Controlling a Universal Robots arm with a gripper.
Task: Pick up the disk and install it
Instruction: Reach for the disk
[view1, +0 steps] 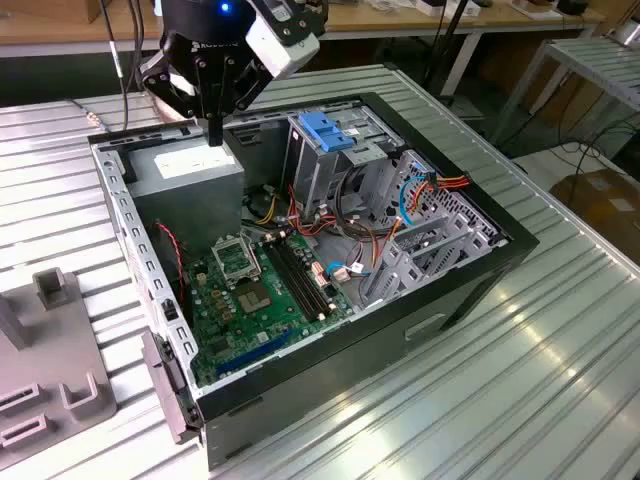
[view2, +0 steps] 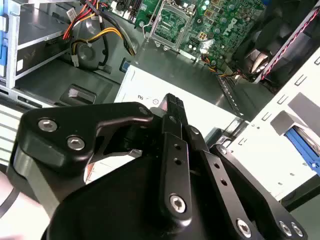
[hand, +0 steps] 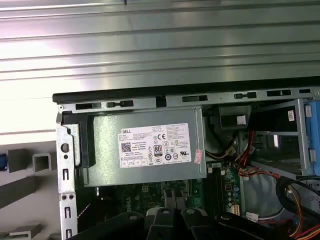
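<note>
Currently the gripper (view1: 213, 135) is positioned over the power supply (view1: 185, 170), upper left of the exterior view, inside the open case (view1: 440, 300). Its jaws are seen closed together, with nothing clamped. The disk (view2: 300, 142) is not gripped. A blue-edged strip, taken to be its frame, is seen in the second wrist view just outside the case's slotted side wall, mostly hidden. The drive cage (view1: 325, 150) with its blue latch is seen upper centre of the exterior view. Handling, as judged: rigid, dense for its size, shock-sensitive, with smooth metal faces likely slippery. Hold is best taken across the blue plastic rails on the long edges. The label face and connector end are to be avoided.
</note>
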